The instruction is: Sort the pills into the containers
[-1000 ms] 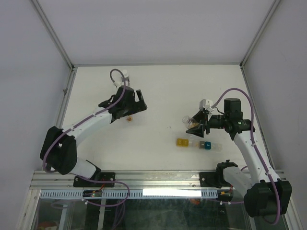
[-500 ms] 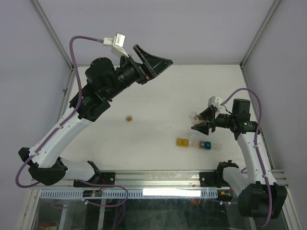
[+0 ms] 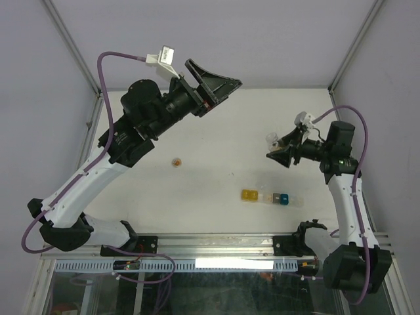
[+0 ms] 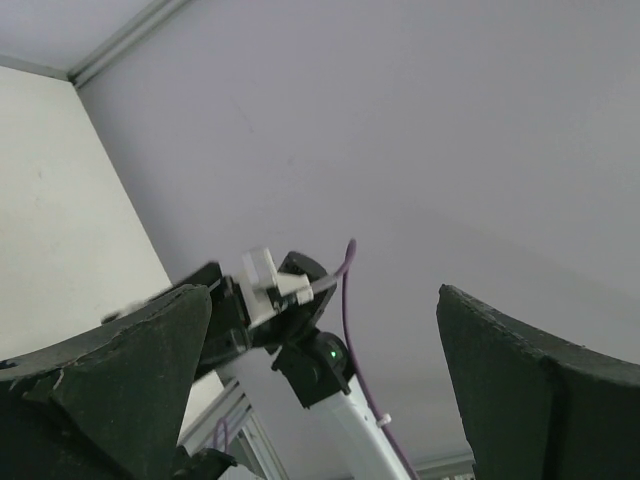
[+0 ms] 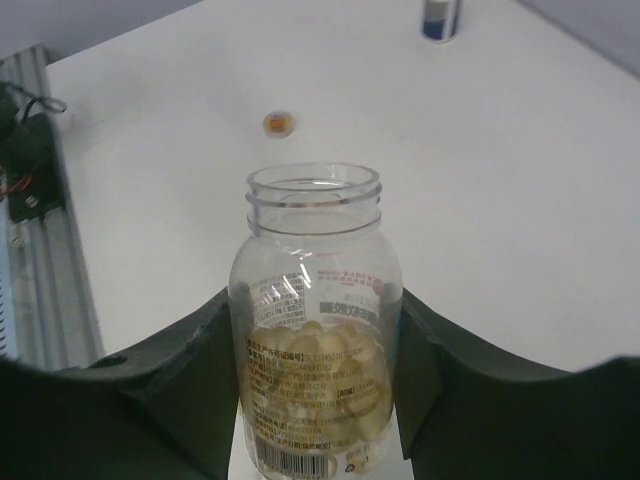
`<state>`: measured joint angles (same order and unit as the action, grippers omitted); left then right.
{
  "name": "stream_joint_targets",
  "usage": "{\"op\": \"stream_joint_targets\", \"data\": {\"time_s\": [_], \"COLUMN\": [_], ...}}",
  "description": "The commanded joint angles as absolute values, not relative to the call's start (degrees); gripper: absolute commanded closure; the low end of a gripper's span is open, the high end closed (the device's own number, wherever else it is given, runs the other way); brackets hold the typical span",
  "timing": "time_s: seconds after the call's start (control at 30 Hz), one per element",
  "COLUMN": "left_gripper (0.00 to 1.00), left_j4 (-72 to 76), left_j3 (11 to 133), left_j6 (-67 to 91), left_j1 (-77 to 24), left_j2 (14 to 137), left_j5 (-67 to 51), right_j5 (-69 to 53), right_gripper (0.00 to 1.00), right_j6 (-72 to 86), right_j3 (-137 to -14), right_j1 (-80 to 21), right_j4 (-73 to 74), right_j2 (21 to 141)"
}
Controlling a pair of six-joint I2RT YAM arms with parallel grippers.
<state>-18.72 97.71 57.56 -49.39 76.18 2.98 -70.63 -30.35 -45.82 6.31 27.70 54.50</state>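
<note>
Right tool (image 3: 277, 152) clamps open clear bottle (image 5: 315, 330); containers (image 3: 272, 198) lie nearward of it, strip running left-right; left tool (image 3: 222, 92) spread, high, farther off.

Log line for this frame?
left fingers: open, empty, raised | right fingers: shut on uncapped bottle, pills inside | containers: on table

We see a white worktop (image 3: 262, 118) carrying a strip of compartments (image 3: 272, 197) near its front edge, right of the middle, running yellow, clear, teal, clear from left to right. Well apart from it, left of the middle, a small orange-tinted piece (image 3: 176, 162) lies alone. From the right wrist view we also make out a white bottle with a dark blue band near its base standing at the far side.
</note>
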Motion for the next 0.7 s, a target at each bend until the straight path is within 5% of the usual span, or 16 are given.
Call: {"op": "stream_joint_targets", "data": {"time_s": [0.0,0.13,0.27,0.4,0.43,0.5,0.53,0.63,0.67], "left_gripper": [0.01,0.01,0.01,0.01,0.01,0.01,0.01,0.01,0.01], "left_j4": [-17.2,-16.4,-12.7,3.5,6.5,10.1,10.8,13.2,13.9], "left_j3": [101.8,103.4,95.1,74.4,69.6,62.6,60.1,52.7,50.6], "left_j6": [57.5,53.6,42.6,32.9,32.7,30.7,30.6,29.6,29.5], "left_j1": [-52.9,-56.3,-56.2,-56.1,-56.1,-56.1,-56.1,-56.1,-56.1], "left_j2": [76.2,77.8,74.5,63.7,61.5,58.3,57.1,53.9,52.9], "left_j5": [4.5,5.6,8.6,6.0,4.7,0.6,-0.3,-0.9,-0.3], "right_j5": [-57.7,-48.3,-70.2,-45.8,-52.0,-63.6,-64.9,-47.4,-48.4], "right_gripper": [1.00,1.00,1.00,1.00,1.00,1.00,1.00,1.00,1.00], "right_j6": [-7.8,14.2,36.0,23.1,34.0,66.3,69.2,47.9,49.5], "right_j3": [-55.0,-57.7,-53.0,-59.2,-59.1,-54.8,-54.0,-57.7,-59.7], "right_j1": [7.0,8.6,3.1,10.4,12.3,7.3,6.6,17.1,17.5], "right_j4": [2.3,-18.8,-48.8,-28.4,-37.3,-83.5,-90.0,-48.9,-49.7], "right_j2": [57.6,62.9,62.7,60.3,62.1,65.6,65.7,60.3,61.0]}}
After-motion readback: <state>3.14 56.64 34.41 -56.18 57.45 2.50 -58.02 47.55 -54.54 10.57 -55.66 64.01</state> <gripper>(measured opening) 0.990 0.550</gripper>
